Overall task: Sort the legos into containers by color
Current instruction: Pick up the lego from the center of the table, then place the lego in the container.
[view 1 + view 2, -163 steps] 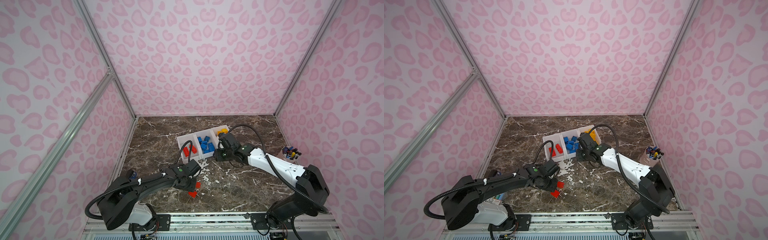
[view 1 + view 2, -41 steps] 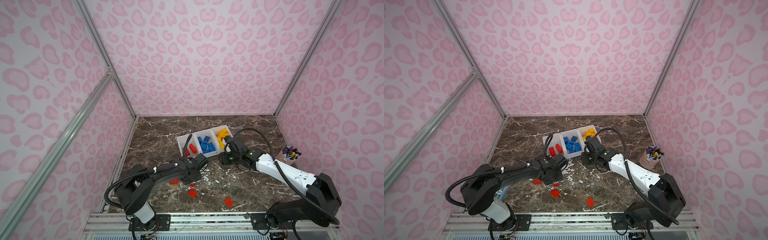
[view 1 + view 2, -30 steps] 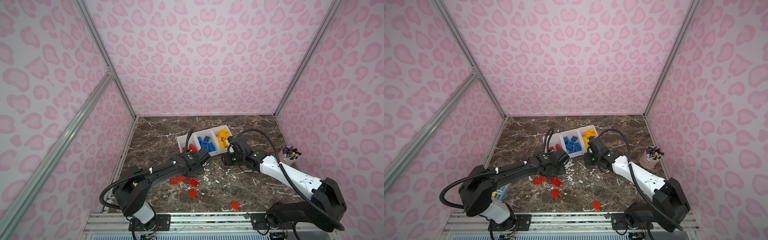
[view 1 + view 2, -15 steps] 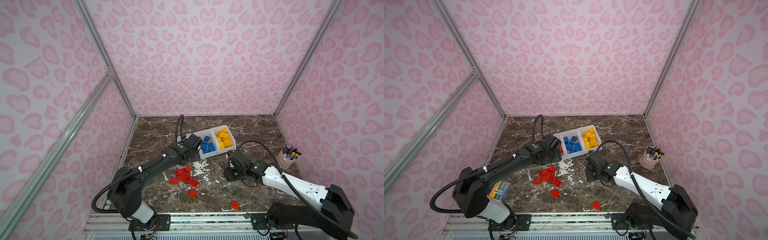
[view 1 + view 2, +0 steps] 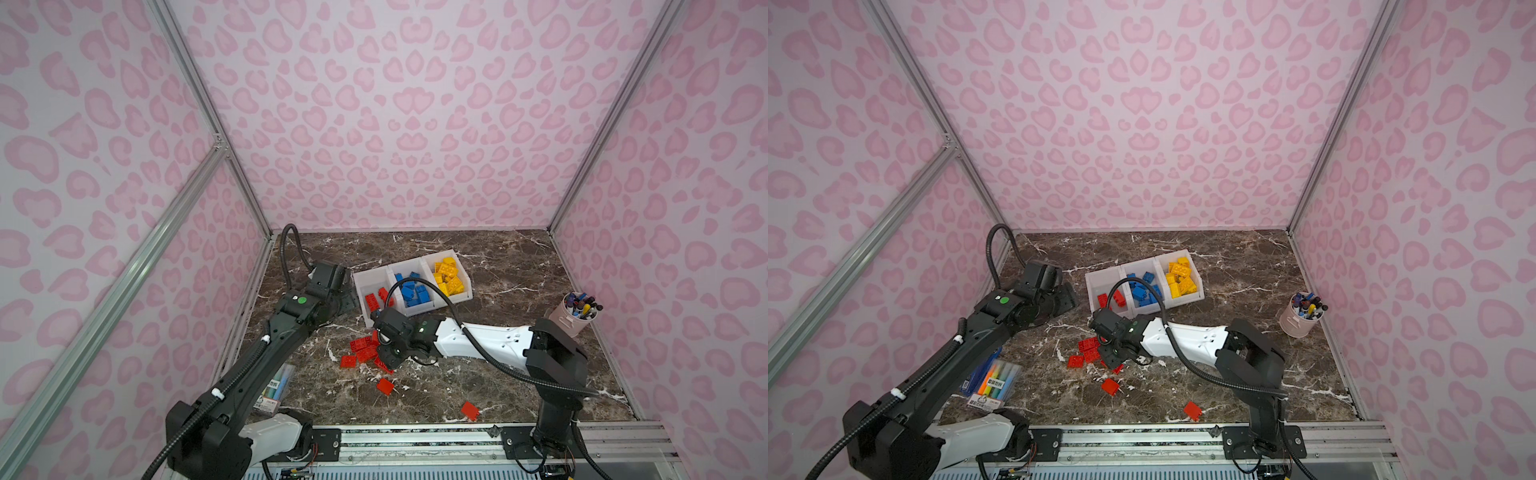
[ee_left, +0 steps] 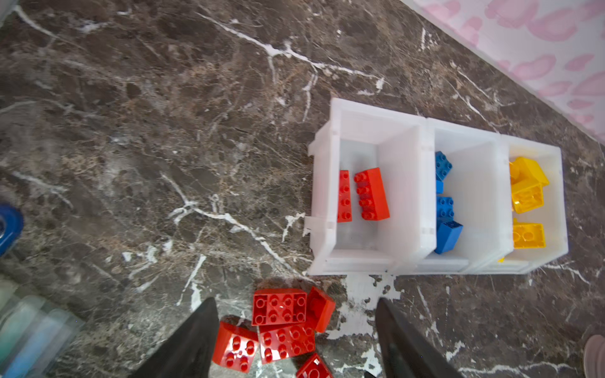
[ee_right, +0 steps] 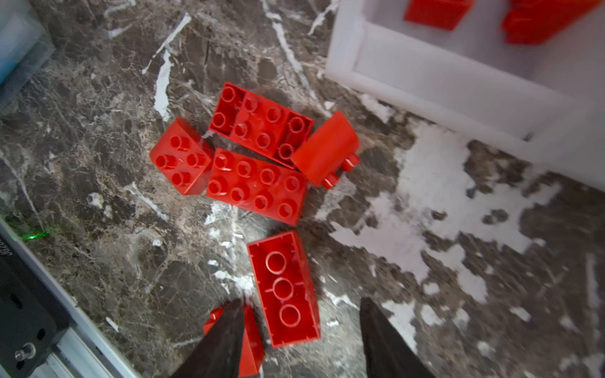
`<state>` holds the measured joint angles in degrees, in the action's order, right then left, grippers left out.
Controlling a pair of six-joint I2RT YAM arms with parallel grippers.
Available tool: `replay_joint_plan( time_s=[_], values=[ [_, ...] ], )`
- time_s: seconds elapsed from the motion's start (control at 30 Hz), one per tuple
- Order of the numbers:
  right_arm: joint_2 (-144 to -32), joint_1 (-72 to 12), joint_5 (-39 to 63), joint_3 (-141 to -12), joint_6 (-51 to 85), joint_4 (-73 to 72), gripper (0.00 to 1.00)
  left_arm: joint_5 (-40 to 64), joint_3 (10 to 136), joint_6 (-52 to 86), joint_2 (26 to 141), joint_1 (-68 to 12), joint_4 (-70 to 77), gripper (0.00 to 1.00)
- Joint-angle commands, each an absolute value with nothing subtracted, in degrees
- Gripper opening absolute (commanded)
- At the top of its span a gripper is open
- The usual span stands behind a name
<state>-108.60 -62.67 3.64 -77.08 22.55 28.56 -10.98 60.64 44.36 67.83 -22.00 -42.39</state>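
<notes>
Red pick-up in hand: R gripper (image 7: 301,302) spread and empty, straddling an upturned long red brick (image 7: 284,288) at the edge of the red heap (image 7: 255,176), just beside the bins (image 5: 360,291).
Next, I judge: lower, centre, pinch the long sides, carry to the red bin (image 6: 353,260). L gripper (image 6: 294,301) is spread and empty too, left of the bins. Count: 3 bins; 2 binned reds (image 6: 371,193); approx 6 in the heap plus 2 stray reds (image 5: 385,386); blue and yellow are all binned, too piled to count.

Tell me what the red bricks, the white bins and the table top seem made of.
Red bricks: glossy hard plastic, judging by moulded studs and highlights. White bins: smooth, thin-walled plastic, likely moulded. Table top: brown marble look with white veins; could be stone or a printed laminate.
</notes>
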Motion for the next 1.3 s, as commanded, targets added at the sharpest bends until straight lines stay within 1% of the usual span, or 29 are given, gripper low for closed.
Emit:
replay_joint_plan(
  time_s=[0.0,0.17,0.33,0.37,0.5,0.6,0.73,0.83,0.97,1.13,1.27],
  values=[
    [-111.9,-63.3,5.4,-79.5,20.3,30.0,0.57,-8.0,58.5,43.4,65.4,-20.3,-42.6,0.78],
    [-115.7,-63.5,4.9,-81.8,19.5,32.7,0.55,-6.8,57.0,43.1,64.7,-19.4,-42.7,0.78],
    [-118.0,-64.3,3.6,-81.9,19.3,34.2,0.47,-6.3,55.7,43.3,64.4,-19.3,-42.6,0.78],
    [-118.2,-64.4,3.1,-81.9,19.3,34.6,0.44,-6.3,55.6,43.2,64.3,-19.2,-42.6,0.78],
    [-116.7,-64.1,0.9,-83.0,19.0,36.0,0.25,-6.2,55.1,43.2,63.6,-19.0,-42.6,0.78],
    [-113.6,-62.0,0.9,-84.6,17.9,36.9,0.2,-6.2,54.4,43.5,63.2,-18.9,-42.6,0.78],
    [-111.4,-56.7,1.7,-90.7,16.5,37.0,0.19,-5.8,53.1,43.7,62.6,-18.9,-42.4,0.78],
    [-114.1,-53.1,1.6,-96.7,15.7,38.1,0.2,-5.6,52.1,44.1,62.0,-18.9,-42.5,0.78],
    [-123.2,-50.4,1.4,-108.8,15.4,41.0,0.2,-5.1,50.9,44.4,60.9,-18.9,-42.6,0.78],
    [-137.7,-49.8,-3.9,-127.9,16.2,49.3,0.21,-4.6,48.7,44.9,59.2,-18.9,-43.0,0.78],
    [-145.3,-49.7,-4.8,-139.6,16.7,54.1,0.29,-3.7,47.3,44.9,59.1,-18.9,-43.2,0.78]
  ],
)
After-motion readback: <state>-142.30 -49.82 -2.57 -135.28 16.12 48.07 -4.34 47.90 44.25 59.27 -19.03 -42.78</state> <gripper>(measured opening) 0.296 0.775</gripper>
